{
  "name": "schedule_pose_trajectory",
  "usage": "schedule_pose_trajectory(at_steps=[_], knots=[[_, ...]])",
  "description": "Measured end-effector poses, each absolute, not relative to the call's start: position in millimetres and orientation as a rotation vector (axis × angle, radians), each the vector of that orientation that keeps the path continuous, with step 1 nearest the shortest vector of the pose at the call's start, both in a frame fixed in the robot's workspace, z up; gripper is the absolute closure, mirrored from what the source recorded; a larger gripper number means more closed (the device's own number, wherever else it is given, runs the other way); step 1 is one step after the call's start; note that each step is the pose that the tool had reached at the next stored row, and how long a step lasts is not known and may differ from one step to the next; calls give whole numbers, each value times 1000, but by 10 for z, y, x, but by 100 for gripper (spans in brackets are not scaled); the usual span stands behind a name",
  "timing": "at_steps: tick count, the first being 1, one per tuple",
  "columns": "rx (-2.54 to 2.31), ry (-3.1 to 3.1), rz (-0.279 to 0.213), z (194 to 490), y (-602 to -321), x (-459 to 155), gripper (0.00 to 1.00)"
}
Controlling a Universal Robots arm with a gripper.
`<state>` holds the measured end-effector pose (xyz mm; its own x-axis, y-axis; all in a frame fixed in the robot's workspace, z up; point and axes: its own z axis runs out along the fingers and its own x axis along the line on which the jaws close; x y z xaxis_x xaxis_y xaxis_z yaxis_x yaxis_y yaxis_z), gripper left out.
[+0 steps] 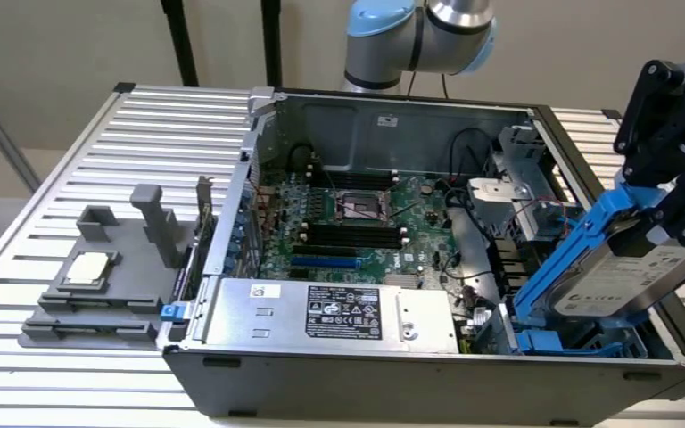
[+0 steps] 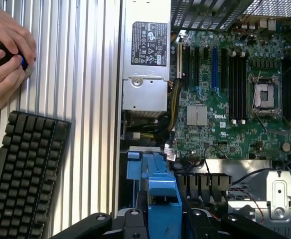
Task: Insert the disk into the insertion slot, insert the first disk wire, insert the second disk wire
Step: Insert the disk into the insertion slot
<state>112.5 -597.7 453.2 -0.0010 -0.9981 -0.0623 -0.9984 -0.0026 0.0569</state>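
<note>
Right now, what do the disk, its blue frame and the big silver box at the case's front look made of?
Disk: likely metal, matte silver-grey casing with a white paper-like label. Blue frame: probably plastic, uniform bright colour, moulded shape. Silver box: seemingly sheet metal, dull grey sheen, flat panels.

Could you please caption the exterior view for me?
Gripper holds the blue-framed disk tilted at the insertion slot in the case.

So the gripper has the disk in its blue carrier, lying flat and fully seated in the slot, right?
Not seated. The gripper does hold the disk in its blue carrier, but the exterior view shows it tilted steeply, upper end above the case rim, lower end pointing toward the insertion slot.
</note>
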Motion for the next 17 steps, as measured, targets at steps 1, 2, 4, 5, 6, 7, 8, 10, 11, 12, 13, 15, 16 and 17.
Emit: schedule_pose_trajectory(at_steps=[1, 2, 4, 5, 6, 7, 8, 10, 11, 12, 13, 15, 16, 17], knots=[[-2218, 2215, 133, 4528, -5982, 1125, 67], [-2218, 2215, 134, 4526, -5986, 1125, 67], [-2218, 2213, 136, 4521, -5991, 1125, 67], [-2218, 2211, 137, 4519, -5994, 1125, 67], [-2219, 2209, 139, 4516, -5997, 1125, 67], [-2219, 2207, 141, 4514, -6000, 1125, 67], [-2219, 2204, 143, 4513, -6004, 1125, 67], [-2219, 2198, 146, 4509, -6011, 1125, 67], [-2219, 2196, 148, 4507, -6016, 1123, 67], [-2217, 2193, 147, 4504, -6019, 1121, 67], [-2216, 2190, 146, 4502, -6021, 1119, 67], [-2213, 2185, 143, 4495, -6024, 1111, 67], [-2213, 2184, 143, 4492, -6025, 1106, 67], [-2213, 2183, 143, 4489, -6027, 1103, 67]])
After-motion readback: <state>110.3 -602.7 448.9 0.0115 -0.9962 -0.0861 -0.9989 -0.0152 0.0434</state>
